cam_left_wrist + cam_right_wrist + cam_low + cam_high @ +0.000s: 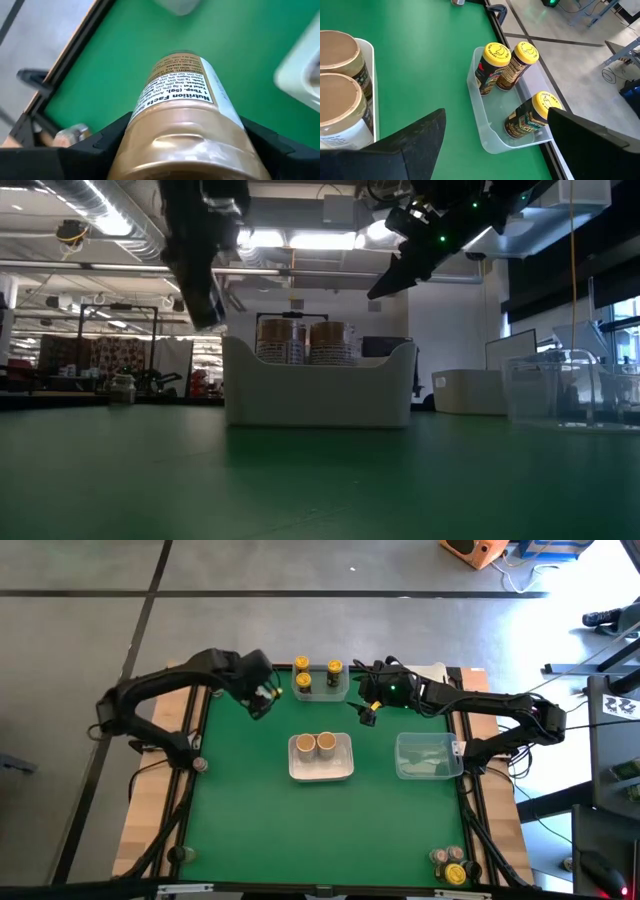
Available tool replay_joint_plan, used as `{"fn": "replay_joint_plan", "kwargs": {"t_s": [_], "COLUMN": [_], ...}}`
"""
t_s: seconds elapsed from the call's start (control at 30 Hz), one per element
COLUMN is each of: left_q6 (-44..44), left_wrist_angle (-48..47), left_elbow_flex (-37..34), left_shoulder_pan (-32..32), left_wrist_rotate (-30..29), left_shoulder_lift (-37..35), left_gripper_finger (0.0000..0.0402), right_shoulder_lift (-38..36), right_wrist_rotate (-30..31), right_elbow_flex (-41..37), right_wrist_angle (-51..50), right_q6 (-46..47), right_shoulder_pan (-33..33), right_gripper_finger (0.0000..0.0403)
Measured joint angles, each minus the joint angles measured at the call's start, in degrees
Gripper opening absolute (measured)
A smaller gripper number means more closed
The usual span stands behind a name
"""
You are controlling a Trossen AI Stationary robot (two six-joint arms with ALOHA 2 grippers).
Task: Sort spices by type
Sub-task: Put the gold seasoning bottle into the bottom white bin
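My left gripper (262, 697) hovers over the table's far left part, shut on a spice jar (180, 95) with a tan body and a white nutrition label. My right gripper (368, 712) hangs open above the table, just near-right of a clear tub (322, 692) at the far edge. That tub holds three yellow-capped jars (495, 54), one of them leaning against its wall. A white tub (322, 772) in the middle holds two tan-capped jars (316, 744) standing upright. My left gripper pinches the spice jar between its two fingers (107, 142), one on each side of the glossy tan end (190, 150) nearest the wrist. The jar lies along the fingers, its far end pointing away and down toward the green table. It is lifted clear.
An empty-looking clear tub (428, 772) sits on the table's right side. Several more jars (450, 865) stand at the near right corner. The green mat (250, 830) is bare on the near left except for a jar at the corner. Wooden side rails border the table.
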Motion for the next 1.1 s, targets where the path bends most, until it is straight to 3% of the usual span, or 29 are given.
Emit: {"fn": "replay_joint_plan", "kwargs": {"t_s": [0.3, 0.8, 1.1], "left_q6": [-1.19, -4.96, -7.15], "left_wrist_angle": [2.4, 15.19, 23.33], "left_elbow_flex": [0.0, 0.0, 2.42], "left_shoulder_pan": [-12.76, -29.9, -37.2], "left_wrist_rotate": [-0.02, -0.02, 3.4], "left_shoulder_lift": [-1.2, -1.06, 5.55], "left_gripper_finger": [0.0266, 0.0266, 0.0265], "right_shoulder_lift": [0.0, 0.0, 0.0], "right_wrist_rotate": [0.0, 0.0, 0.0], "right_elbow_flex": [0.0, 0.0, 0.0], "right_wrist_angle": [0.02, -0.11, -0.11], "right_q6": [-0.01, -0.01, -0.01], "right_shoulder_pan": [-0.01, 0.0, 0.0], "right_gripper_finger": [0.0348, 0.0348, 0.0348]}}
